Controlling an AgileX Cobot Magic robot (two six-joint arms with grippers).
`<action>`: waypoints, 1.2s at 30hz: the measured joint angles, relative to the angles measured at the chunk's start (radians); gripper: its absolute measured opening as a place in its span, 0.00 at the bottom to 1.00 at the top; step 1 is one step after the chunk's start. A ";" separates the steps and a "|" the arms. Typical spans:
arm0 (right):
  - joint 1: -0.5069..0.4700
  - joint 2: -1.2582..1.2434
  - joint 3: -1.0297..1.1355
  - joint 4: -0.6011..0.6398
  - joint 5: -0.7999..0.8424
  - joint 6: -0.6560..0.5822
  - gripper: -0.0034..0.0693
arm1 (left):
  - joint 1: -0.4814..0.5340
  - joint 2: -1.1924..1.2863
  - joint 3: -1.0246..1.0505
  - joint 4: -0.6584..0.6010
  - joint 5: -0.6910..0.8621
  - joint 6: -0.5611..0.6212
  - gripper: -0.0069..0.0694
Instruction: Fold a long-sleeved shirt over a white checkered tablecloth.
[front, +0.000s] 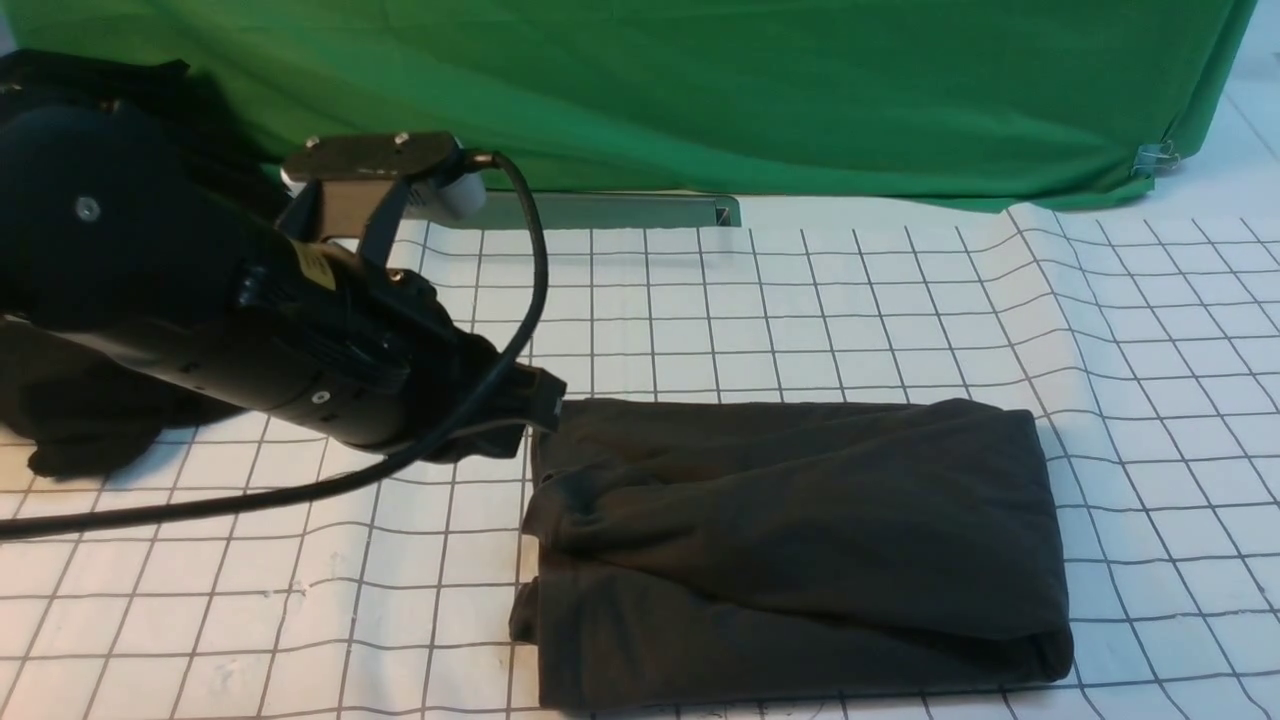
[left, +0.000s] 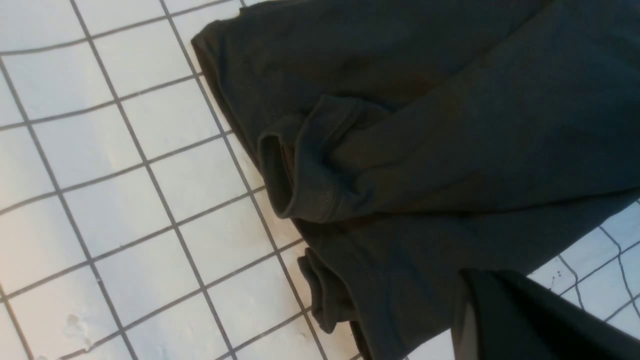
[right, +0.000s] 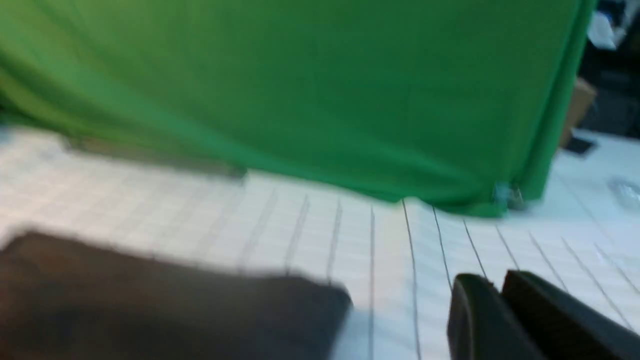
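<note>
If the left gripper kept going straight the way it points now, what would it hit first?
The shirt. In the front view the left gripper points right, its tip at the far-left corner of the folded bundle and apparently touching it already. Depth is hard to judge; it might skim just over the cloth.

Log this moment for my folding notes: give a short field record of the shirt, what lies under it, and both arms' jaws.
garment: dark charcoal-olive long-sleeved shirt, folded into a rough rectangle, a cuff showing at its left end
surface: white checkered tablecloth, slightly wrinkled, under the shirt
backdrop: plain green cloth
left gripper: jaws shut, at the shirt's far left corner; a grip on it cannot be told
right gripper: blurred, off the shirt, jaws nearly together
</note>
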 joint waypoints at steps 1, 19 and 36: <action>-0.005 -0.011 0.033 -0.028 0.000 0.000 0.15 | 0.000 0.000 0.000 0.000 0.000 -0.003 0.10; -0.017 -0.020 0.069 -0.175 0.072 0.019 0.21 | 0.000 -0.176 0.000 0.008 0.089 -0.044 0.16; -0.017 -0.020 0.069 -0.180 0.070 0.141 0.24 | 0.000 -0.455 0.041 0.056 0.277 -0.141 0.21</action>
